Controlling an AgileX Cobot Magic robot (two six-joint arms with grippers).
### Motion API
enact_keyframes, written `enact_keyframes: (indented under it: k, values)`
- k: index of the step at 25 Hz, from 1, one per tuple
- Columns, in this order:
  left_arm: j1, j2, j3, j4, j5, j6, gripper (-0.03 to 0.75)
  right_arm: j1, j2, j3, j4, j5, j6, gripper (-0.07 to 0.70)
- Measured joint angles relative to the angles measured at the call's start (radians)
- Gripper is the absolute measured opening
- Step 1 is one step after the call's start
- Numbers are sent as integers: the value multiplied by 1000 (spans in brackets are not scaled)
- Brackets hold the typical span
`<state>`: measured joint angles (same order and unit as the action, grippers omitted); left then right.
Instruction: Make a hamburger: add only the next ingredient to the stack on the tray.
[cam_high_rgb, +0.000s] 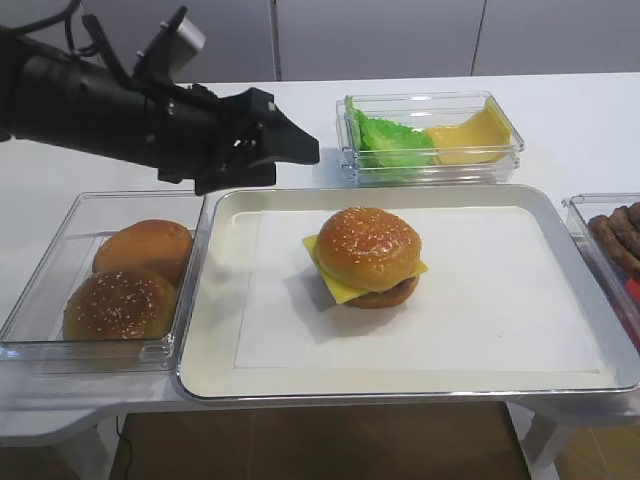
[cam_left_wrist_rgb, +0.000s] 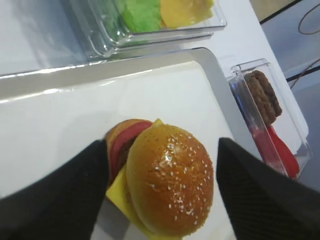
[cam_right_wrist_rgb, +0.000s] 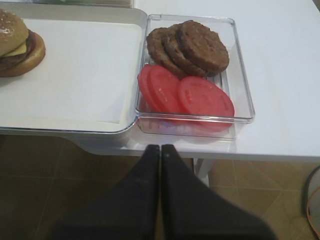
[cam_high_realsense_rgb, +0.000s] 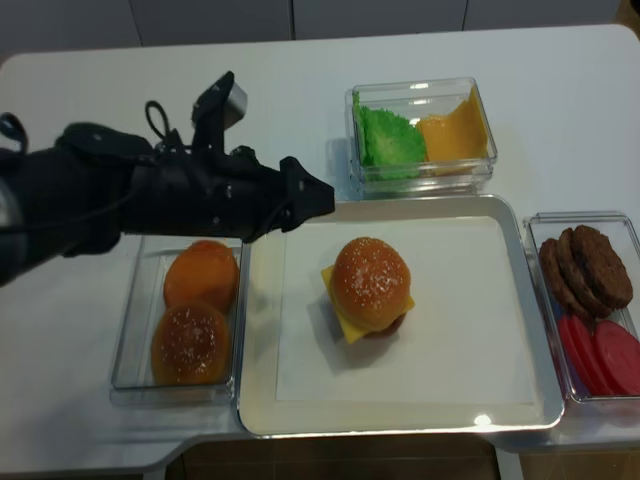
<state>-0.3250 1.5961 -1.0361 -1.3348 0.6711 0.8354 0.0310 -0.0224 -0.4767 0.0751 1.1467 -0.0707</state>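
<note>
L arm reaches in from the left, left gripper (cam_left_wrist_rgb: 162, 187) fingers spread wide, empty; right gripper (cam_right_wrist_rgb: 160, 150) jaws pressed together, nothing between

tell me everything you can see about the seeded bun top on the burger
The bun top is a round, golden-brown dome, glossy and speckled with pale sesame seeds. It sits dome up on the stack, directly on the square yellow cheese slice, whose corners stick out beneath it. It looks slightly off-centre, since tomato and patty show at one side in the left wrist view. The stack rests on the white paper of the silver tray. Nothing grips it: the left tool is open off to the upper left, clear of the bun.
</note>
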Motion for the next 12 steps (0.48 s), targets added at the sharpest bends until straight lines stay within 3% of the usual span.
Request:
enact_keyframes:
  k: [3,7,12]
  values:
    - [10,-73,0,141,-32,-82,498,0,0,0,0,0,0,-2]
    - [22,-178,0,392,-38,-278,498,0,0,0,0,0,2,-2]
    - [48,-289,0,750,35,-575,492,0,0,0,0,0,2,-2]
